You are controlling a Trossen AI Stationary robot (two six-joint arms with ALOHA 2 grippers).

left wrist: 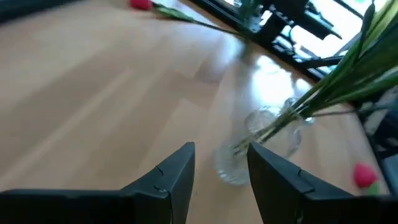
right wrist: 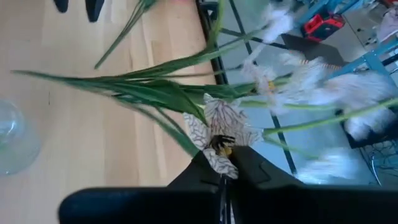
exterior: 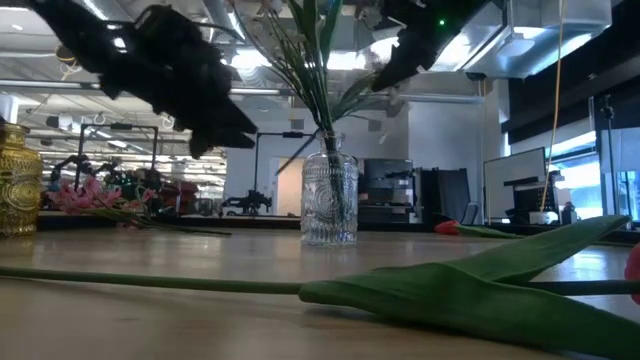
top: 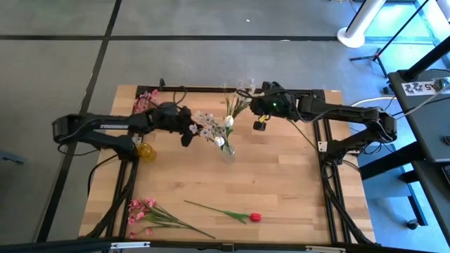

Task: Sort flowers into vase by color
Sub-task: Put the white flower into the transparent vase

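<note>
A clear glass vase [top: 228,150] [exterior: 329,200] stands mid-table and holds white blossom sprigs and long green leaves that fan out toward the far edge. My left gripper [top: 188,135] [left wrist: 221,149] hangs open just left of the vase [left wrist: 277,130], above the table, touching nothing. My right gripper [top: 259,125] [right wrist: 222,163] is right of the leaves, above the table and shut on a white veined blossom. A red tulip stem [top: 242,214] and a pink spray [top: 140,209] lie near the near edge. My right gripper pinches a white, dark-veined blossom [right wrist: 219,127] between its two fingers, at the flower head with its dark and yellow centre. The blossom is lifted clear of the table. Green stems and leaves [right wrist: 143,87] run from it toward the vase [right wrist: 12,140].
An amber glass vase [top: 145,151] [exterior: 18,180] stands left of the clear one, under my left arm. More pink flowers [top: 144,98] [exterior: 85,195] lie at the far left corner. A green leaf [exterior: 480,290] lies close to the low camera. Bare wood lies between the vases and the near flowers.
</note>
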